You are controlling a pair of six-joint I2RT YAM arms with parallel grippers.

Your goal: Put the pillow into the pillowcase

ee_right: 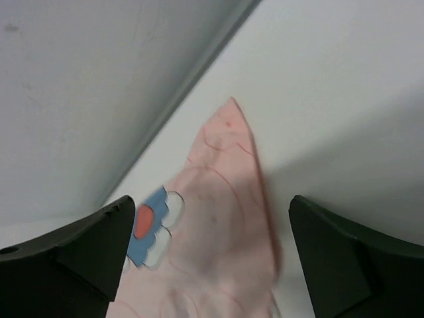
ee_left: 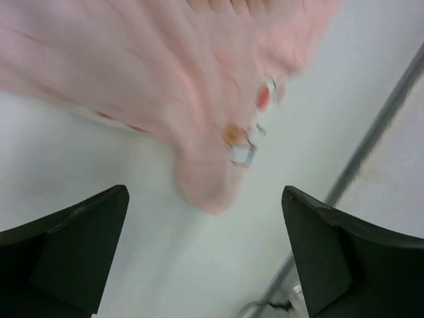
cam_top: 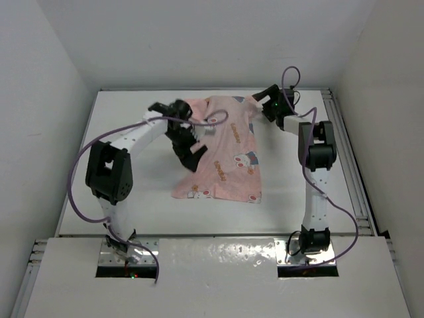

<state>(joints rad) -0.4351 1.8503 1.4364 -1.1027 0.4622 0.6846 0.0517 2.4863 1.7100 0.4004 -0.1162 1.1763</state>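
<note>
The pink printed pillowcase (cam_top: 232,156) lies spread on the white table, bunched at its far end. No grey pillow shows in any view. My left gripper (cam_top: 189,159) is open and empty, hovering at the pillowcase's left edge. In the left wrist view, a corner of the pillowcase (ee_left: 165,79) lies on the table beyond the open gripper (ee_left: 205,199). My right gripper (cam_top: 258,105) is at the cloth's far right corner. In the right wrist view, it (ee_right: 212,205) is open, and a pointed corner of the pillowcase (ee_right: 212,238) lies between the jaws, not pinched.
White walls enclose the table on three sides. A metal rail (cam_top: 348,152) runs along the table's right edge, and the table's front edge shows in the left wrist view (ee_left: 377,132). The back wall's base (ee_right: 192,73) is close behind the right gripper.
</note>
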